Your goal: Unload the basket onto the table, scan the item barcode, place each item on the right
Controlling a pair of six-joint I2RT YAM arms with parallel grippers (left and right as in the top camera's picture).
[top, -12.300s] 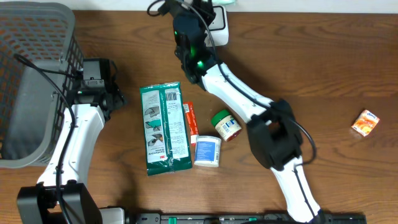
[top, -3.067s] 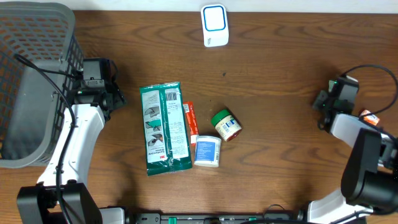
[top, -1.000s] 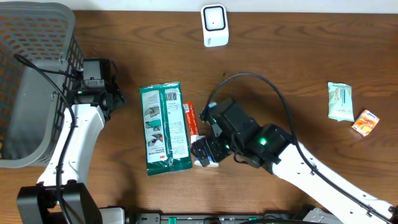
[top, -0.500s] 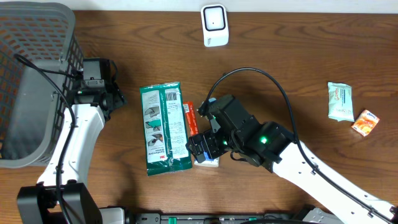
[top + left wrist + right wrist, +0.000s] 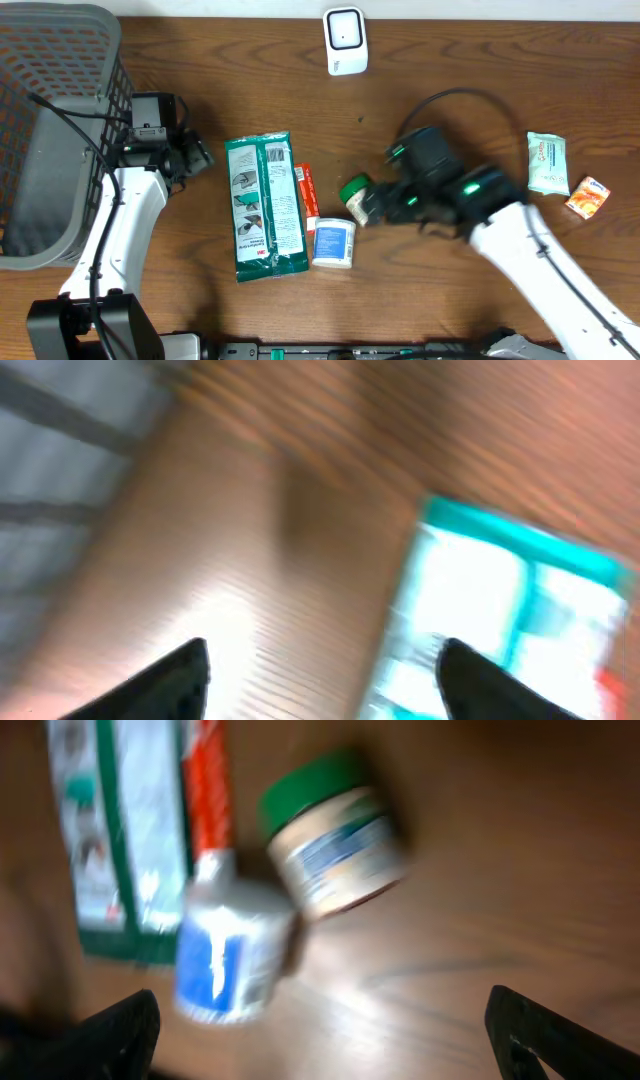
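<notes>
Right gripper (image 5: 330,1045) spread wide, empty. Green-lidded cream plastic jar (image 5: 335,830) on side on brown wooden table (image 5: 480,920), 12 o'clock off jaws, axis 11-to-5, lid at 11. Left gripper (image 5: 320,675) spread, empty, farther.

A grey mesh basket (image 5: 50,120) sits on the wooden table (image 5: 480,60); the grey blur up-left of the left gripper (image 5: 322,665) fingers is probably its wall.
</notes>
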